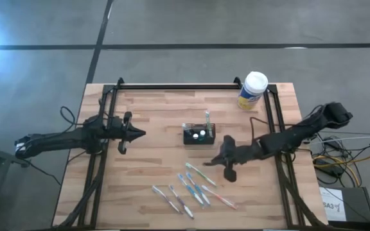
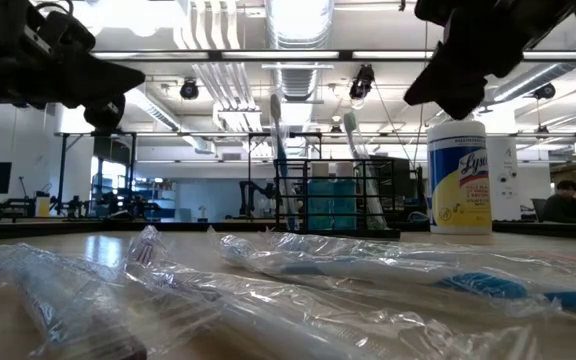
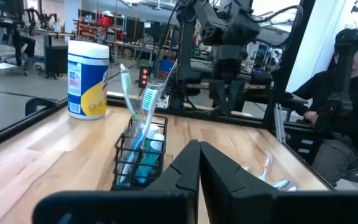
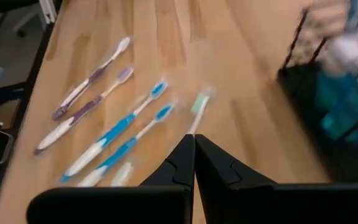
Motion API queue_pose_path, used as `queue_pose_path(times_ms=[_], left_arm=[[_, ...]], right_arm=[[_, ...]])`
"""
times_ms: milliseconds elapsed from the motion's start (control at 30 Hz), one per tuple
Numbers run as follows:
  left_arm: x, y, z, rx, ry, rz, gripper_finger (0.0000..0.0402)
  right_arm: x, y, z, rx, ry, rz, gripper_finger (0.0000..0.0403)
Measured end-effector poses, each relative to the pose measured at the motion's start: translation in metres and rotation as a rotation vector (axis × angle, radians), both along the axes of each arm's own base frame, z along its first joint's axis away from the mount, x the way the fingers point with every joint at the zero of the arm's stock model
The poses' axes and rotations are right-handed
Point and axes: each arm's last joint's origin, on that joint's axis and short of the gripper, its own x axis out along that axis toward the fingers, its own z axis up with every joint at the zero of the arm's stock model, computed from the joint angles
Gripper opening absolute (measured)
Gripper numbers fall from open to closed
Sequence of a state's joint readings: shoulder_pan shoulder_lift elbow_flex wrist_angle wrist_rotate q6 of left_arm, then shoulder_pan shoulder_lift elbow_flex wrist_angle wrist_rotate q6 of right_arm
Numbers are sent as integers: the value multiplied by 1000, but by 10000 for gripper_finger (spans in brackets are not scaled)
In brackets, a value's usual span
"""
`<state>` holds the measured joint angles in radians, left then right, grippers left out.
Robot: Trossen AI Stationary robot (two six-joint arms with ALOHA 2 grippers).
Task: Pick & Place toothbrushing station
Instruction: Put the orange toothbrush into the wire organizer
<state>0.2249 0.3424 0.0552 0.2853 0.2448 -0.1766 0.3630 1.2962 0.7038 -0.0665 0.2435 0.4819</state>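
Nearest the table's front edge, a scatter of plastic-wrapped toothbrushes (image 1: 191, 189) with blue, purple and green handles is lying flat on the light wooden slatted table (image 1: 153, 173); in the low view their clear wrapping is filling the foreground. Just beyond them, the right gripper (image 1: 226, 158) is hanging above the boards, between the toothbrushes and the caddy, with its two dark fingers (image 4: 191, 163) pressed together at the tips and nothing between them. Past it, near the table's middle, the toothbrushing station (image 1: 199, 135), a small black rectangular wire-mesh caddy, is standing upright, holding upright toothbrushes and small blue and white bottles in its compartments. To the left of the caddy and well apart from it, the left gripper (image 1: 133, 133) is pointing toward it, its fingers (image 3: 197, 168) likewise closed tip to tip and empty. Farthest back, near the table's rear right corner, a yellow cylindrical wipes canister with a white lid (image 1: 254, 90) is standing upright. Beyond the table, a seated person (image 3: 340, 106) is showing in the left wrist view.
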Motion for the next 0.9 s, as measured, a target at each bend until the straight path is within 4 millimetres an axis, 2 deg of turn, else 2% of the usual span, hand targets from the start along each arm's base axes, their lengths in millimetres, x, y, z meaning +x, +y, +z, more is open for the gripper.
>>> queue_pose_path(times_ms=[200,333,433,633,767,900], left_arm=[[0,0,1,10,-5,0,14],[0,0,4,45,-13,0,9],[0,0,4,49,-14,0,8],[0,0,2,55,-5,-9,15],[0,-1,2,76,-4,-26,15],[0,-1,2,99,0,-27,9]], right_arm=[[5,24,-14,128,130,-63,8],[21,39,-22,186,180,-115,9],[36,48,-26,149,256,-125,20],[59,63,-19,38,463,-135,65],[58,82,-13,51,574,-159,92],[55,102,1,104,557,-149,119]])
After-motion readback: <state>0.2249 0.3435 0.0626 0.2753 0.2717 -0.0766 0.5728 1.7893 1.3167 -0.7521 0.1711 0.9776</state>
